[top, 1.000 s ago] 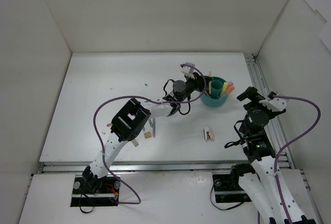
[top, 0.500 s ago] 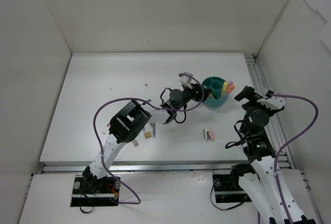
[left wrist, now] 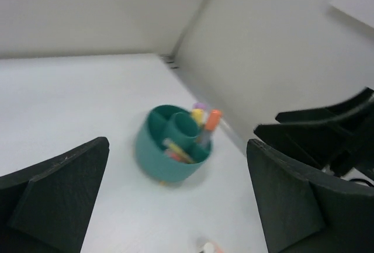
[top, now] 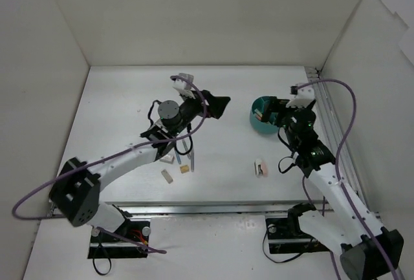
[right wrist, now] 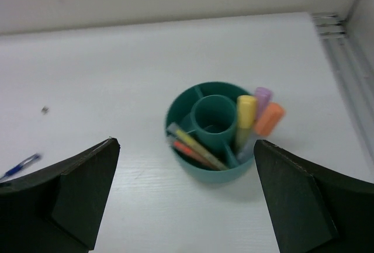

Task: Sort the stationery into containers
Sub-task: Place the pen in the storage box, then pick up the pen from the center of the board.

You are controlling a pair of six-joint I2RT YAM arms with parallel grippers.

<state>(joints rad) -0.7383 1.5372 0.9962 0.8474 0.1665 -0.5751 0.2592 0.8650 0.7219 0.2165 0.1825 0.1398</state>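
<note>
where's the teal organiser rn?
Top view: the organiser sits at the right side of the table, partly under the right end effector, by the rail. The right wrist view shows it centred between the open fingers.

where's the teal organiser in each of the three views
Top external: the teal organiser sits right of centre, partly hidden, near the right edge of the table.
Left wrist: the teal organiser is at the centre of the frame.
Right wrist: the teal organiser is just right of centre, with markers standing in it.
Shared landmark: the metal rail along the table's right edge, beyond the organiser.
</note>
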